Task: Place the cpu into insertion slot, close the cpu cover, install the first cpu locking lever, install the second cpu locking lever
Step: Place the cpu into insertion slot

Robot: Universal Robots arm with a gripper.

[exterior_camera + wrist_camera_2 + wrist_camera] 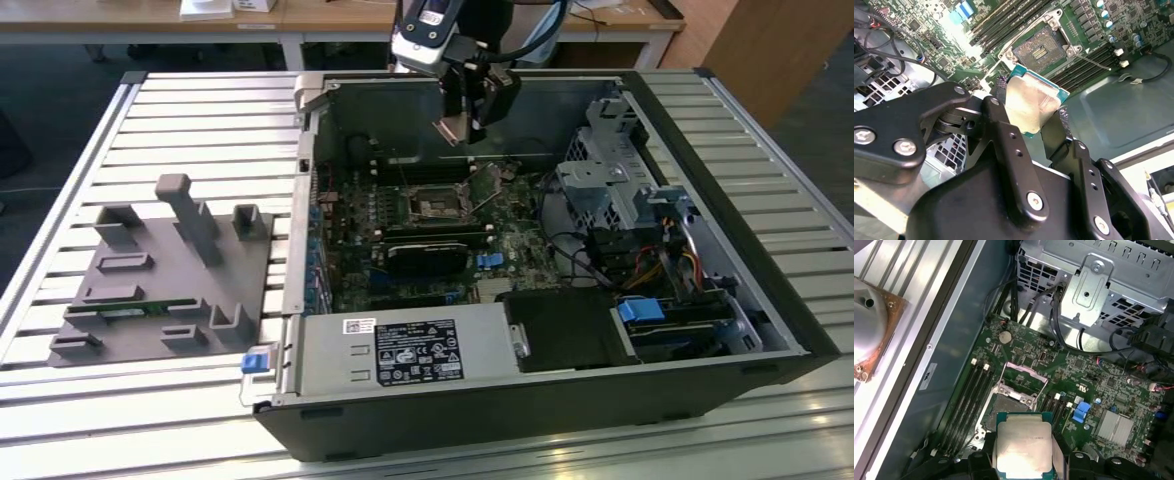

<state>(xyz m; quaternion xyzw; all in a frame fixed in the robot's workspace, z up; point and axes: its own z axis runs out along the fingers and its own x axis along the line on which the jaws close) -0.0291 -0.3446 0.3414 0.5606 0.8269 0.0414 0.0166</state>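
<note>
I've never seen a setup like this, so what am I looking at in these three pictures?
A robot arm is working over an open computer case on a slatted metal table. The exterior view is from a camera off the arm; both wrist views come from cameras riding on it. The arm's black claw grips the cpu, a thin square chip, in the air, not yet in the insertion slot, the socket on the green board. The cpu cover stands raised. On the exterior view's left sits a grey holder block.
</note>
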